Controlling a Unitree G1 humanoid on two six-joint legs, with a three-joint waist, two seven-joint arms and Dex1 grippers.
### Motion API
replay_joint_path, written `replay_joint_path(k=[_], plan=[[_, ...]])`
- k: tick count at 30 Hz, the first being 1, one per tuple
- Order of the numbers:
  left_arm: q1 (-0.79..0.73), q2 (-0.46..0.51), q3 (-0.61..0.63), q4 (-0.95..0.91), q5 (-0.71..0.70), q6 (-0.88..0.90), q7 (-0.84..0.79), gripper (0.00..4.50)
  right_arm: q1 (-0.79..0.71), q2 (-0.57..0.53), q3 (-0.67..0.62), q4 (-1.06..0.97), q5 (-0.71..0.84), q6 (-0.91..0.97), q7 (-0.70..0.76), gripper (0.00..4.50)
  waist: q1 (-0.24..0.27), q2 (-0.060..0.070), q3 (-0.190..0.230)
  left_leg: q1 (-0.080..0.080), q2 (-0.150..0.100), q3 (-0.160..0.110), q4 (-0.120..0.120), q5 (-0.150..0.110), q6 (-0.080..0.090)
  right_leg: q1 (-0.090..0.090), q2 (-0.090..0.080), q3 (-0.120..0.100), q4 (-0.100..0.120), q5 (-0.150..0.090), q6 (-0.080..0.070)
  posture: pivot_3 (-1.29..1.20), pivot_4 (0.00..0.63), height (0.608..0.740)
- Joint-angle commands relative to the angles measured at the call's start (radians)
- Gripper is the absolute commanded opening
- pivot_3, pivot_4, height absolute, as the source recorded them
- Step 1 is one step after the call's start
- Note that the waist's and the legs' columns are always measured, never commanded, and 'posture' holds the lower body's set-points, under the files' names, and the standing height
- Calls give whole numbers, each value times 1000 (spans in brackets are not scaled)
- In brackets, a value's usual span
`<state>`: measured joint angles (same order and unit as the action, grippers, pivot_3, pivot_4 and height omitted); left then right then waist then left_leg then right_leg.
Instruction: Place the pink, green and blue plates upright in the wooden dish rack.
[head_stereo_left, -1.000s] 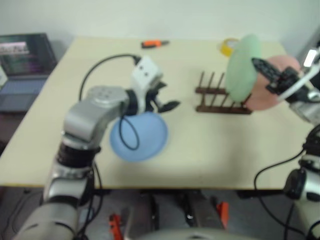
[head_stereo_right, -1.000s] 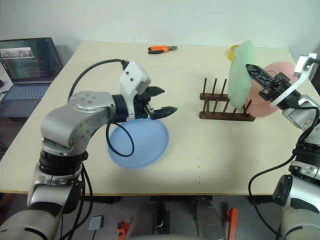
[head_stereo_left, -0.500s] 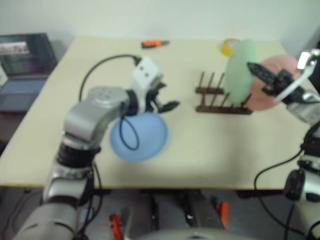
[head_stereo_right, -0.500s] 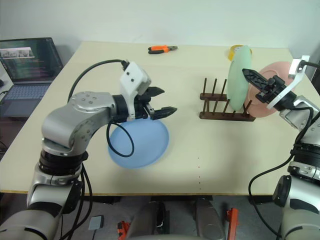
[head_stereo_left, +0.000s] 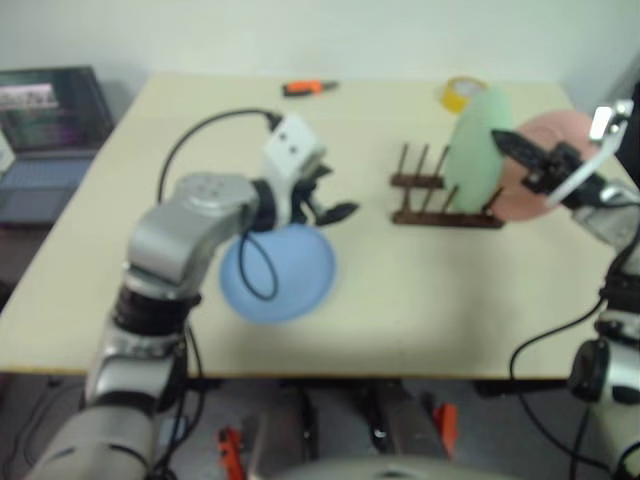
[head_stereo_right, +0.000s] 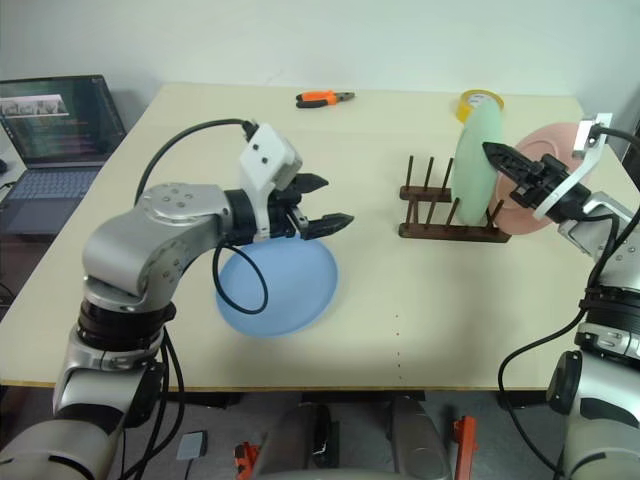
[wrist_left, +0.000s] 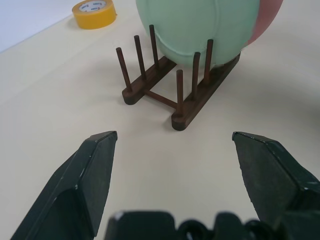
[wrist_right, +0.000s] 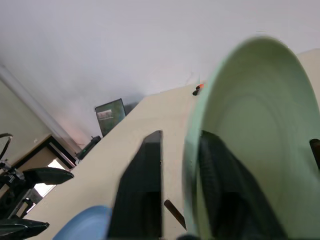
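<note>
**Green plate stands in the rack, my right fingers astride its rim**

My right gripper (head_stereo_right: 503, 163) reaches in from the right end of the wooden dish rack (head_stereo_right: 450, 212), one black finger on each face of the green plate (head_stereo_right: 476, 150). From my right wrist, the rim runs up between my two fingers (wrist_right: 142, 185) with a sliver of space on the outer side, so the fingers look slackened around the plate; whether they still press it, I cannot tell. The plate stands on edge between the pegs at the rack's end nearest this hand, leaning a little.

Just behind the green plate, on the side toward my right hand, the pink plate (head_stereo_right: 545, 180) also stands up.

My left gripper (head_stereo_right: 325, 203) hangs above the table (head_stereo_right: 420, 320) with its fingers spread wide and nothing between them, pointing toward the rack, which sits well ahead of it. The blue plate (head_stereo_right: 278, 288) lies flat on the table directly under that hand and forearm.

Beyond the rack from my left hand sits a yellow tape roll (wrist_left: 94, 13).
</note>
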<state>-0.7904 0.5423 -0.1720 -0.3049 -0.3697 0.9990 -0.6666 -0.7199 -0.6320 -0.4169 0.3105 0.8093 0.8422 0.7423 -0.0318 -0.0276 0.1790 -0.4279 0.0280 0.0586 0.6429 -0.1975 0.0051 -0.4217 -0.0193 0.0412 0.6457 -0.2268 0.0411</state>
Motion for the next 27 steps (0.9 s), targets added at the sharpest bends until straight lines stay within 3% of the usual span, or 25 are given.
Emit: replay_joint_path(k=[1, 6, 16, 20, 23, 27], plan=[[-10, 6, -7, -32, 6, -11, 1, 4083, -5, -31, -10, -30, 7, -7, 34, 2448, 0, 0, 0, 0, 0, 0, 0, 0, 0, 0, 0, 0, 0, 0, 0, 0, 150, 740], [-11, 6, -9, -27, 8, -17, -2, 4083, 1, -47, -4, -43, -22, -45, 41, 4179, 0, 0, 0, 0, 0, 0, 0, 0, 0, 0, 0, 0, 0, 0, 0, 0, 150, 740], [-38, 74, 49, 21, 9, -61, -30, 4083, 9, -230, 43, -109, -144, -144, 134, 4179, 1, 0, 0, 0, 0, 0, 0, 0, 0, 0, 0, 0, 0, 0, 0, 0, 150, 740], [-53, 183, 166, 48, -36, -35, -78, 4083, 26, -372, -14, -274, -64, -84, 232, 4179, -2, 1, 1, -1, 0, 0, -1, 0, 0, -2, 0, 0, 0, -1, -1, 0, 150, 740], [-3, 309, 230, 85, -62, -14, -144, 4083, -11, -371, -5, -411, 38, -24, 238, 4179, -16, 1, 2, 0, 1, 1, -2, 0, 0, -3, 1, 1, 0, -1, -1, 0, 150, 740], [121, 430, 159, 126, -36, -56, -249, 4083, -5, -264, 101, -560, 84, 2, 177, 4179, -24, -2, 0, 8, 2, 1, -6, 0, 0, 2, 0, 0, 1, -4, -6, 0, 150, 740]])
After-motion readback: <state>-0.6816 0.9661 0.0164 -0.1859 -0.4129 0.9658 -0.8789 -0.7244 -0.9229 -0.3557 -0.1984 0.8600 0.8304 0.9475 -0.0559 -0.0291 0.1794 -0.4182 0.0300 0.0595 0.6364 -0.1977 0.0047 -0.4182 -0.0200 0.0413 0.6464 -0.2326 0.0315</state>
